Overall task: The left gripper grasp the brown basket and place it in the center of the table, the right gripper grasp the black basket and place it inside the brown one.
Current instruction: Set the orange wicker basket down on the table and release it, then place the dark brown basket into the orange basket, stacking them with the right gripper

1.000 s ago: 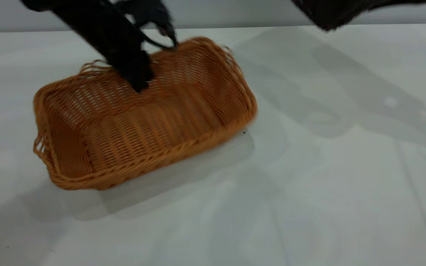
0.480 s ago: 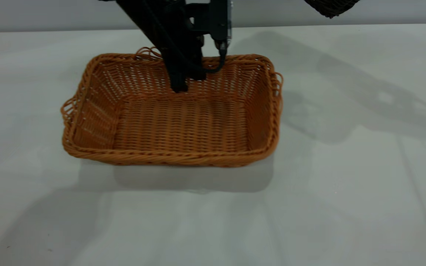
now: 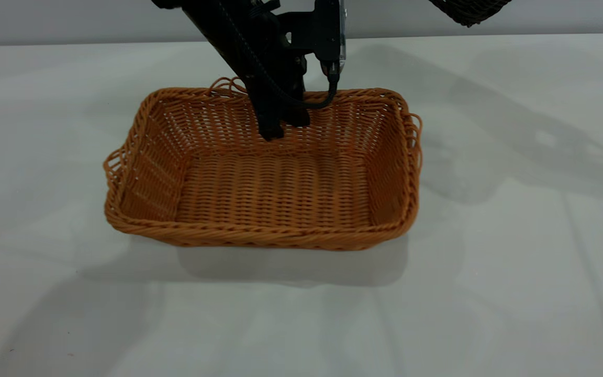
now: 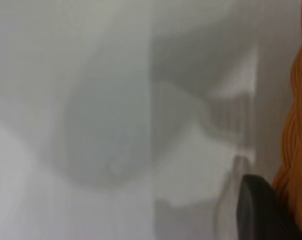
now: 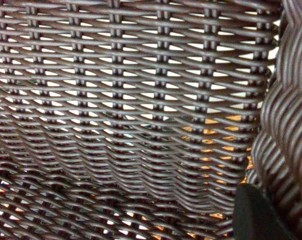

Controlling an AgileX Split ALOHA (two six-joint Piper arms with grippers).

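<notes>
While the left gripper (image 3: 280, 123) pinches the brown basket's (image 3: 265, 173) far wall on the table (image 3: 516, 272), the black basket (image 3: 469, 9) hangs overhead; right gripper's grip unclear

Black basket (image 3: 469, 10) mostly beyond the frame's edge
</notes>
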